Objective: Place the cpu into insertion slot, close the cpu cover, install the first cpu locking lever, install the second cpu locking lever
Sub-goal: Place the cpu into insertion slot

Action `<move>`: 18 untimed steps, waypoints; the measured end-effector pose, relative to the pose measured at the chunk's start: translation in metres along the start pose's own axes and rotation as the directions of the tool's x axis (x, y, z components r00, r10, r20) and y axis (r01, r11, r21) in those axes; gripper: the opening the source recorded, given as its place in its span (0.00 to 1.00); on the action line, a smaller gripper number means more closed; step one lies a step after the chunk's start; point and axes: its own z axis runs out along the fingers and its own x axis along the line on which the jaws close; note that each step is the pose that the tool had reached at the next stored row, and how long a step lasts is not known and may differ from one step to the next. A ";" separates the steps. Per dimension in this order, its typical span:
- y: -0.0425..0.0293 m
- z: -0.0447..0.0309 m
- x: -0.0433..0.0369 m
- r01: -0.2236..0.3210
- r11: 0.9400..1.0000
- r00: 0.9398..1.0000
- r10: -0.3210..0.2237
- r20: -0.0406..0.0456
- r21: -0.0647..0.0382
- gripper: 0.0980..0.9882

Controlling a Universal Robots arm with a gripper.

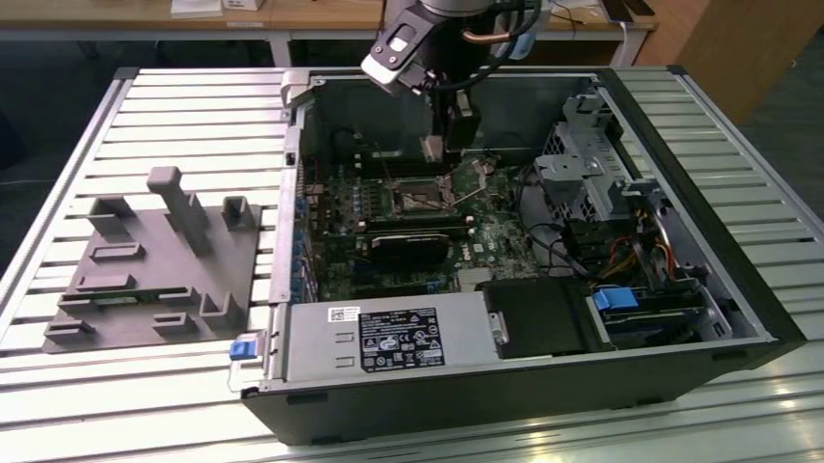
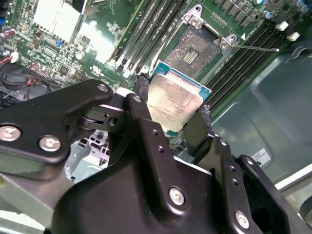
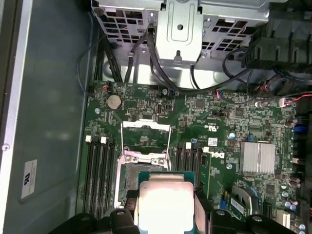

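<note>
While the grey jig point(image 1: 154, 256) lies at nine o'clock of the case point(image 1: 759, 318) in the exterior view, the claw point(image 1: 435, 147) hangs at twelve o'clock of the slot point(image 1: 423, 199), pinching the cpu point(image 2: 178, 97) by two opposite edges. Its silver top faces up, away from the slot; nearly square, it has no real long axis. Lowered skewed, or slipping in that pinch, it could bend the slot's contacts, I'd say. The cover point(image 3: 146, 126) stands open.

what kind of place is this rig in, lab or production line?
Likely a robotics lab bench: open computer case on a slatted metal table, wooden desks behind, claw holding the cpu.
</note>
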 end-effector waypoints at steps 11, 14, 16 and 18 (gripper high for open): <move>-0.0013 0.0152 0.0017 0.000 1.000 1.000 0.000 0.000 0.004 0.49; -0.0015 0.0192 0.0028 0.000 1.000 1.000 0.000 0.000 0.006 0.49; -0.0017 0.0220 0.0037 0.000 1.000 1.000 0.000 0.000 0.008 0.49; -0.0018 0.0249 0.0046 0.000 1.000 1.000 0.000 0.000 0.010 0.49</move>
